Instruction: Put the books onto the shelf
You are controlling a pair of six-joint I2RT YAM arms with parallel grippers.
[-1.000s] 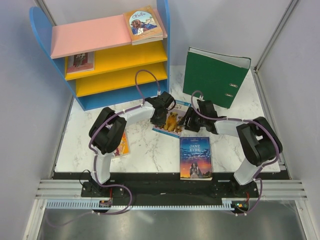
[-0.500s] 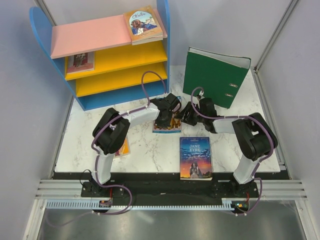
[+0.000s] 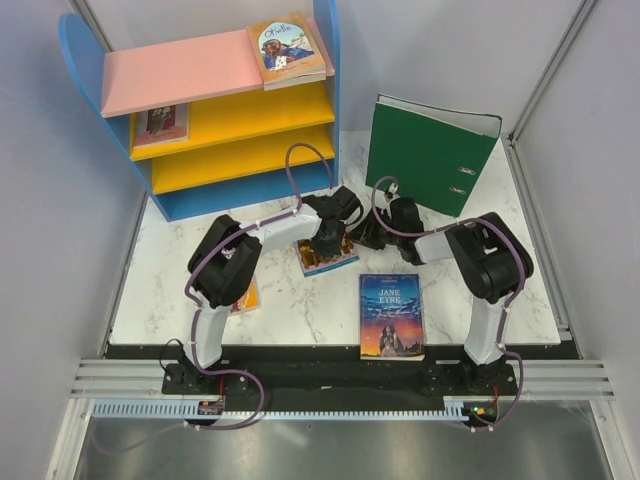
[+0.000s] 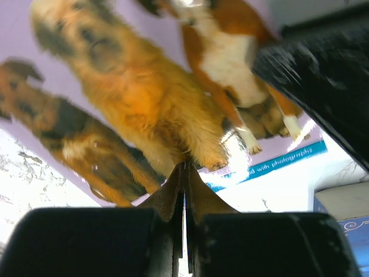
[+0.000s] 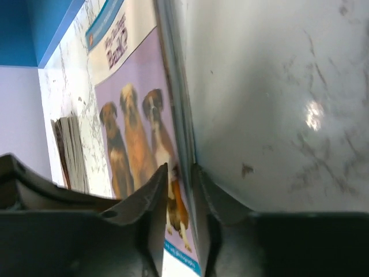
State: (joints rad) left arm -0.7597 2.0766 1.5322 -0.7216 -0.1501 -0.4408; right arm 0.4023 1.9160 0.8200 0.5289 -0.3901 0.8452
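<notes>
Light purple is the dog book [image 3: 330, 262], and it lies on the white bench [image 3: 290, 315] in the middle, in front of the shelf [image 3: 170, 70]. The left gripper [image 4: 184, 167] is pressed together, and its tip rests on the picture of the dogs. The right gripper [image 5: 180, 170] has one finger on each side of the book's edge, very close, but I cannot tell if it squeezes. Jane Eyre [image 3: 391, 315] lies near the front. Othello [image 3: 288, 48] sits on the pink top. A green binder [image 3: 430, 150] stands at the back.
</notes>
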